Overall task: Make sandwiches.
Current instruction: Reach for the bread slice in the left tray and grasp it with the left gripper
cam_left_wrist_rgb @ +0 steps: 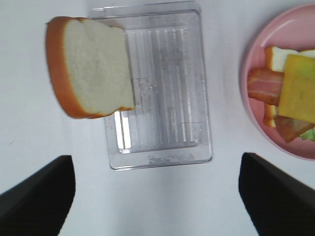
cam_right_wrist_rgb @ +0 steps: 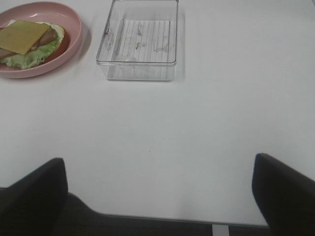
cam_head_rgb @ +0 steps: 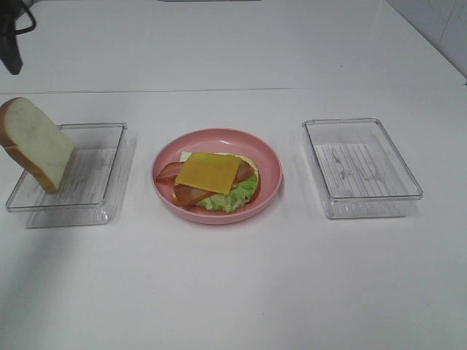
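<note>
Left end effector [cam_left_wrist_rgb: 157, 196] released, bread slice [cam_left_wrist_rgb: 91, 66] standing tilted beyond it, right end effector [cam_right_wrist_rgb: 160, 196] released.

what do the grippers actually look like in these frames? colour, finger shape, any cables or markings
Little shows. In each wrist view only two fingers appear: matte black, broad, wedge-shaped with flat faces, left gripper and right gripper alike. No markings, logos or pads visible on the fingers. In the high view, a dark object with a thin black loop, possibly a cable, sits at the upper left corner; too cropped to identify.
</note>
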{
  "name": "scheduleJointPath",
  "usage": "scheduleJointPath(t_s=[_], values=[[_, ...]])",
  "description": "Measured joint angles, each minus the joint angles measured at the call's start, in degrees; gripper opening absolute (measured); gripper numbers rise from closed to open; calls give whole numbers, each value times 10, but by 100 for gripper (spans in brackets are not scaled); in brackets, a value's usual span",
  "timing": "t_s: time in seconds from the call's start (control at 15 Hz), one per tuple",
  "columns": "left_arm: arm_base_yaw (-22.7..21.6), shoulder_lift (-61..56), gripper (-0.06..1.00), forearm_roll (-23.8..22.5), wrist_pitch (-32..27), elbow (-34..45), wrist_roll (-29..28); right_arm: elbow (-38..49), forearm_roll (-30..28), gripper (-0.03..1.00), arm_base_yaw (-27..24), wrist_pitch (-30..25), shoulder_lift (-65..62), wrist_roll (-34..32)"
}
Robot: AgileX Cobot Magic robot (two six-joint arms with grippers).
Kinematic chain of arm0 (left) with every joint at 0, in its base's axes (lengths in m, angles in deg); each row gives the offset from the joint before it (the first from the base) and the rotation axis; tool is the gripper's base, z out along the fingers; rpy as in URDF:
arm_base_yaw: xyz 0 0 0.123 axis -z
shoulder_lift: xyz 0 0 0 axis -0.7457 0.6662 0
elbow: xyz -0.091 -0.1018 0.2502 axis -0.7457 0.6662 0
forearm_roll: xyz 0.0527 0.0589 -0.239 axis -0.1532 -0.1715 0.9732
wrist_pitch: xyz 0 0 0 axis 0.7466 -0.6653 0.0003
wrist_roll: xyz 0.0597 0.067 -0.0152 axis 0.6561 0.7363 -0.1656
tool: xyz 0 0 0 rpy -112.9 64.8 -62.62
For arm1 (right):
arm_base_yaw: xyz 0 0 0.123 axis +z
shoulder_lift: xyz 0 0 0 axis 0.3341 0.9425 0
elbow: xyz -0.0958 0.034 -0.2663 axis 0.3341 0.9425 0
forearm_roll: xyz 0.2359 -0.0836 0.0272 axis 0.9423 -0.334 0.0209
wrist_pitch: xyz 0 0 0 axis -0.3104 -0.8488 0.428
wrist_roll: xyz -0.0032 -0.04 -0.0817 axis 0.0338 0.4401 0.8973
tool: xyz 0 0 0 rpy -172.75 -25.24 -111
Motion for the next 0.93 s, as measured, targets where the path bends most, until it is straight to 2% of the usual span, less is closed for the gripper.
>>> scheduleJointPath(t_s=[0.07, 0.27, 0.4, 0.53, 0.93], values=[[-32, 8, 82, -2, 1, 0, 1, 0, 0, 98, 0, 0, 0, 0], [-76, 45, 82, 5, 1, 0, 22, 0, 0, 98, 0, 0, 0, 0], [-78, 87, 82, 40, 2, 0, 55, 0, 0, 98, 0, 0, 0, 0], [-78, 148, 82, 81, 28, 0, 82, 0, 0, 98, 0, 0, 0, 0], [-78, 232, 80, 85, 43, -88, 98, 0, 0, 98, 0, 0, 0, 0]])
